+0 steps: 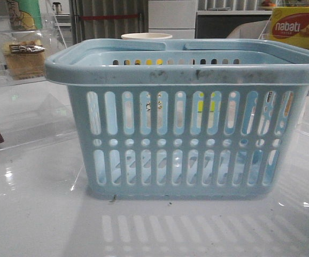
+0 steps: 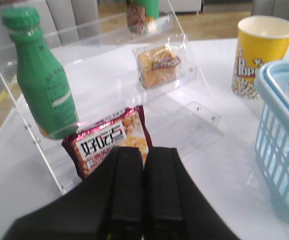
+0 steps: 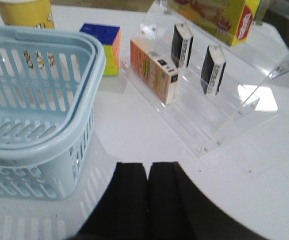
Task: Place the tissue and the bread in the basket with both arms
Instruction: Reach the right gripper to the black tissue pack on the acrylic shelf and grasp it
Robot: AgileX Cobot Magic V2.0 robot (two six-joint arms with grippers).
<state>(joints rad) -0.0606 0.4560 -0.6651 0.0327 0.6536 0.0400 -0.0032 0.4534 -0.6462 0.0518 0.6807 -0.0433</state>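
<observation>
So far nothing is in the basket point(image 1: 186, 118): seen from the front, its slots show only light and things behind it, and neither arm appears there. Left of the basket, the bread point(image 1: 25, 59) sits on a clear shelf; a boxed snack point(image 1: 298, 28) stands beyond the basket's right corner.

Through the left wrist camera, the left gripper point(image 2: 143, 192) has its fingers pressed together, holding nothing. Ahead of it is one bread point(image 2: 157, 66) on the clear rack point(image 2: 104, 60), with one green bottle point(image 2: 42, 75), one red snack packet point(image 2: 109, 145), and one popcorn cup point(image 2: 262, 52) just beside the basket's corner.

Through the right wrist camera, the right gripper point(image 3: 148, 200) is likewise closed and empty. Beside the basket stands a second rack point(image 3: 224, 115) bearing two dark packs; I take the nearer tissue point(image 3: 213, 70) as the target, the other point(image 3: 181, 45) a duplicate. One orange box point(image 3: 154, 70) and one cube point(image 3: 103, 40) lie nearer the basket. Both pickups remain.
</observation>
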